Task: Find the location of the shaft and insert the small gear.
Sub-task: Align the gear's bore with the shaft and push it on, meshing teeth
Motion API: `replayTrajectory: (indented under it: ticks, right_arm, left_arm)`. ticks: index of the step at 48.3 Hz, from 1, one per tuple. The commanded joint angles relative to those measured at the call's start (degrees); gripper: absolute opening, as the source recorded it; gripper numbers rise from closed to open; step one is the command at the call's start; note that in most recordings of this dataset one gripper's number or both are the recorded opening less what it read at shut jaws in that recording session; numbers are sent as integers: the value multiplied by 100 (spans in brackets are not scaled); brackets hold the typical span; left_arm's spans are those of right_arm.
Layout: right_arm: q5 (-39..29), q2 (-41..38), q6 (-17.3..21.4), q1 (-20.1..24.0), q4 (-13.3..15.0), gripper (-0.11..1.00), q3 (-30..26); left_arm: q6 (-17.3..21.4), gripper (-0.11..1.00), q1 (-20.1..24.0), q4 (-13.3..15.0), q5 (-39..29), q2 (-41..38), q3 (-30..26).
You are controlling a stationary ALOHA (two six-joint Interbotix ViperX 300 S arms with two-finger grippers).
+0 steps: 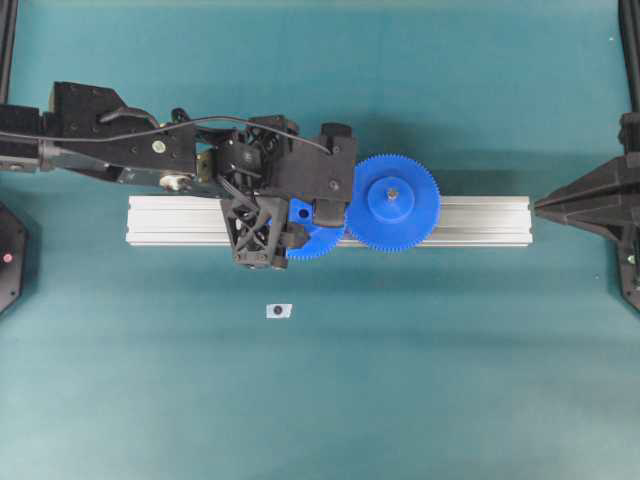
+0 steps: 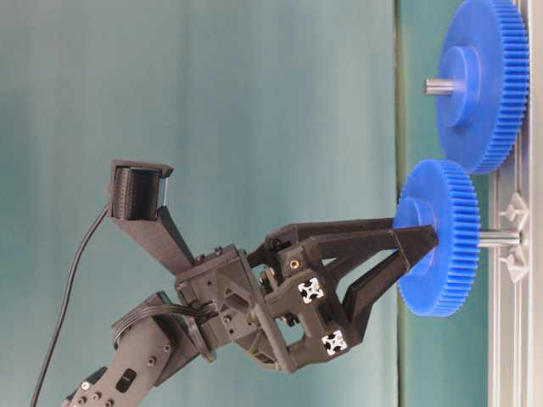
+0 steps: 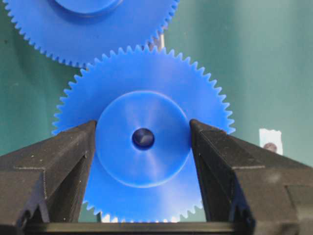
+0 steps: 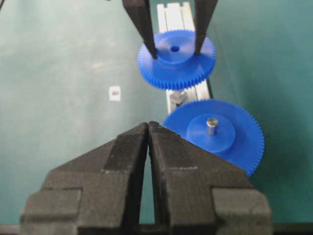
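Left arm reaching in with a grip; right arm drawn back, jaws together.

In the overhead view the left arm stretched in from nine o'clock toward the centre, wrist tilted downward, its left gripper point(image 1: 312, 228) pointing down close to the middle. Its two black fingers point(image 3: 73, 161) stood apart and pressed either side of the raised hub of the small gear point(image 3: 143, 139), clamping it. The right arm sat at the three o'clock edge, well apart, and the right gripper point(image 4: 147, 128) had its fingertips meeting, holding nothing.
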State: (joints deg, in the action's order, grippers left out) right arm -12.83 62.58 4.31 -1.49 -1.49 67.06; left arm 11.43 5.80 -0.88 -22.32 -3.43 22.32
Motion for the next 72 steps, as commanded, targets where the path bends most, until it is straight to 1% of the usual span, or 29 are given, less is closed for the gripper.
replayTrajectory:
  ticks: [1,13,32,34,38,40,53,72]
  right_arm:
    - [35,-26,35,-9,9,13,-53]
    - [44,-9,35,-9,0,14,-35]
    - [70,9,53,-9,0,13,-18]
    - [70,0,53,-9,9,14,-18]
    - [70,0,53,-9,9,13,-35]
    - [70,0,53,-9,0,14,-44]
    - [44,0,53,-9,0,14,-53]
    - [79,9,53,-9,9,14,-53]
  left_arm:
    - [18,64,53,-18,-26,88,-79]
    - [-35,64,62,-18,-26,123,-114]
    - [-378,65,123,-18,-26,114,-88]
    - [-396,69,114,-18,-35,114,-88]
    - [-413,85,123,-18,-35,123,-62]
    - [-422,87,114,-26,-35,123,-70]
    - [-448,86,114,-18,-35,246,-176]
    - [-448,86,123,-18,-9,967,-211]
